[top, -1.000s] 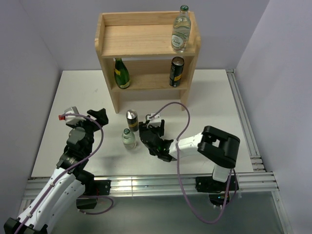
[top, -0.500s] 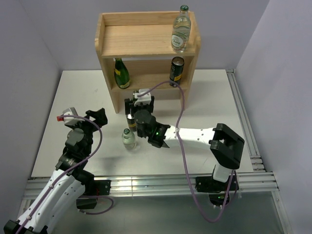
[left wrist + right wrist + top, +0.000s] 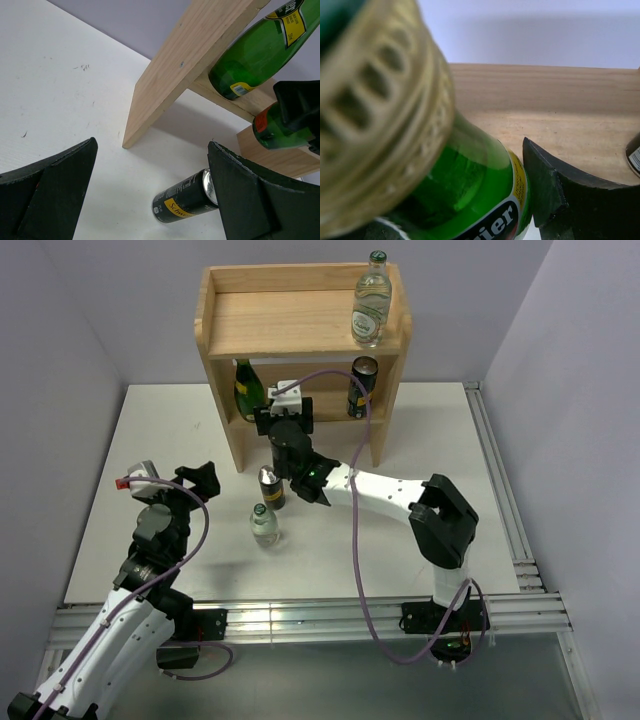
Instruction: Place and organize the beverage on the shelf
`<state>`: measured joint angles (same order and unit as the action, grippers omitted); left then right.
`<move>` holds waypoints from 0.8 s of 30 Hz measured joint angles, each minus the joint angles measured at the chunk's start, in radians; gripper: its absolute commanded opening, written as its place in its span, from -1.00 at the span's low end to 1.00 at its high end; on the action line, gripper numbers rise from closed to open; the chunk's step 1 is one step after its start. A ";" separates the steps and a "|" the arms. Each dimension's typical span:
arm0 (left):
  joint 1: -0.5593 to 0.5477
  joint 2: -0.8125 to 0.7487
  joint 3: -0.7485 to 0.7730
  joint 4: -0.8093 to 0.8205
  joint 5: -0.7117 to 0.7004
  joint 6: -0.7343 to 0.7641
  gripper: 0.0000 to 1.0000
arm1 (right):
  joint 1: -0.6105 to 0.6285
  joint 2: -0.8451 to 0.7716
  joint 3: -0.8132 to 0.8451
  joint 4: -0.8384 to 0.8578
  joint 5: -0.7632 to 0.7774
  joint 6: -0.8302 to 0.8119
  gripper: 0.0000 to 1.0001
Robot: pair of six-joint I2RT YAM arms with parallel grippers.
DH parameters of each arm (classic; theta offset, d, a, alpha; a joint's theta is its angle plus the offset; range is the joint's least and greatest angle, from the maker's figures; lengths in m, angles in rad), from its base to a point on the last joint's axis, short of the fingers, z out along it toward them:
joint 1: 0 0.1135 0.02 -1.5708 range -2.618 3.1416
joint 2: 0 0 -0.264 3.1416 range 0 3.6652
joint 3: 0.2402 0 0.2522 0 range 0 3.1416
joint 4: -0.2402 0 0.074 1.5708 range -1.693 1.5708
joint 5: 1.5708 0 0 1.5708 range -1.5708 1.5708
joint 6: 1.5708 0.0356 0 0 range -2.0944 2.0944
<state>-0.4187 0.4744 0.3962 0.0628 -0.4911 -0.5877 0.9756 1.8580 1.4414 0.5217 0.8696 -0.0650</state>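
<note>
The light-wood shelf [image 3: 300, 325] stands at the back of the table. One clear glass bottle [image 3: 370, 300] stands on its top board. A dark green bottle [image 3: 247, 388] and a dark can [image 3: 361, 386] stand on the lower board. My right gripper [image 3: 285, 430] is at the lower board, shut on the second dark green bottle [image 3: 470, 185], which also shows in the left wrist view [image 3: 277, 132]. The second can [image 3: 270, 487] and the second clear bottle [image 3: 264, 524] stand on the table. My left gripper [image 3: 172, 483] is open and empty, left of them.
The shelf's left side panel [image 3: 185, 65] stands on the white table [image 3: 450, 440] just behind the loose can [image 3: 187, 197]. A metal rail [image 3: 500, 490] runs along the table's right edge. Grey walls close in on both sides.
My right gripper has moved away from the table just right of the can, up and back to the shelf's lower board with the green bottle. The left arm has stayed still.
</note>
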 measured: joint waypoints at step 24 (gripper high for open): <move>0.000 -0.012 0.000 0.000 0.000 0.000 0.99 | -0.084 0.066 0.130 -0.037 -0.041 -0.037 -1.00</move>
<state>-0.4187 0.4625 0.3958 0.0628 -0.4911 -0.5877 0.8913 1.9240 1.5711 0.4850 0.8284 -0.1020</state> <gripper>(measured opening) 0.994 0.767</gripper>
